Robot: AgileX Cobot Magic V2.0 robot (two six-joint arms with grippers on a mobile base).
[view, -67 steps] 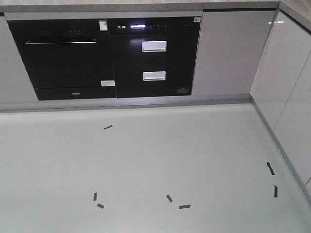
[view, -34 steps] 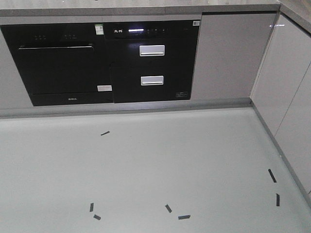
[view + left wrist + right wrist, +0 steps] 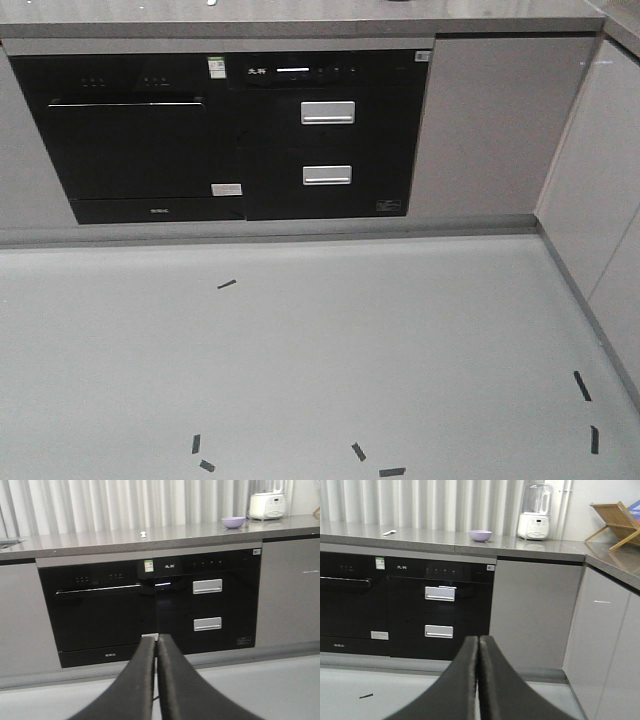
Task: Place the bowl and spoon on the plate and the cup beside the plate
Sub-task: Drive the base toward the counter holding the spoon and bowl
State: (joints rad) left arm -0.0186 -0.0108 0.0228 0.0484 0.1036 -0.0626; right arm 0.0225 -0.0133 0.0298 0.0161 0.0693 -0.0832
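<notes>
The lavender bowl (image 3: 233,522) (image 3: 480,535) stands on the grey countertop (image 3: 100,540), far ahead of both arms. A small pale spoon (image 3: 143,533) (image 3: 389,532) lies on the same countertop, to the left of the bowl. Plate and cup are out of view. My left gripper (image 3: 156,637) is shut with nothing between its fingers, low in front of the black appliance fronts. My right gripper (image 3: 478,639) is likewise shut and holds nothing. Neither gripper appears in the front view.
A white blender-like appliance (image 3: 267,500) (image 3: 536,512) stands right of the bowl. A wooden rack (image 3: 615,525) sits on the side counter at the right. Black built-in appliances (image 3: 230,130) and grey cabinets (image 3: 485,130) line the wall. Short black tape marks (image 3: 227,284) dot the floor.
The front view has shifted: cabinets and floor marks now sit lower and further right in the frame, and more of the countertop edge shows at the top.
</notes>
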